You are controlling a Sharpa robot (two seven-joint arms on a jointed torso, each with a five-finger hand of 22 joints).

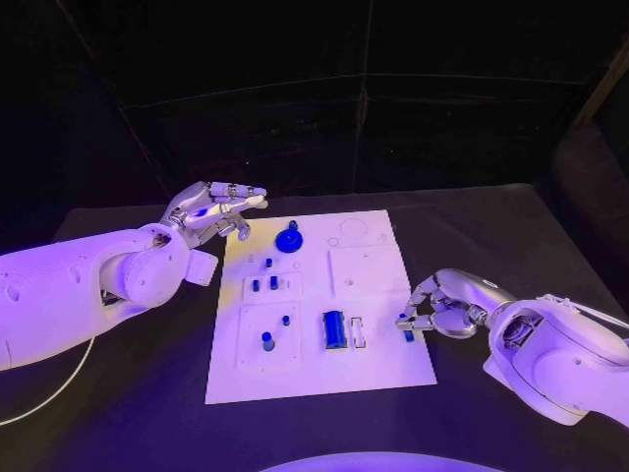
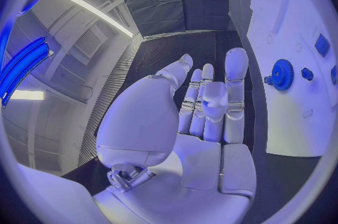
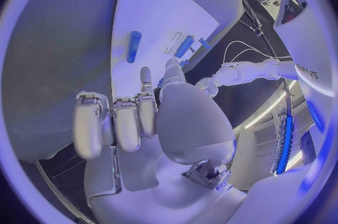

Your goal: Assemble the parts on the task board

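Observation:
The white task board (image 1: 314,374) lies mid-table. On it are a blue gear (image 1: 289,237), a blue bar (image 1: 334,329) and several small blue pegs (image 1: 268,341). My left hand (image 1: 212,209) hovers off the board's far left corner, one finger bent, the others straight, palm bare (image 2: 204,122); the gear (image 2: 282,74) lies beside it. My right hand (image 1: 442,307) is at the board's right edge, most fingers curled in, its thumb and one fingertip closed on nothing. A blue peg (image 3: 133,46) lies flat on the board just below those fingertips.
A black table (image 1: 513,236) surrounds the board. An empty slot (image 1: 357,329) lies right of the blue bar. Recessed white squares (image 1: 365,267) fill the board's far right. A thin cable (image 1: 31,398) trails under my left arm.

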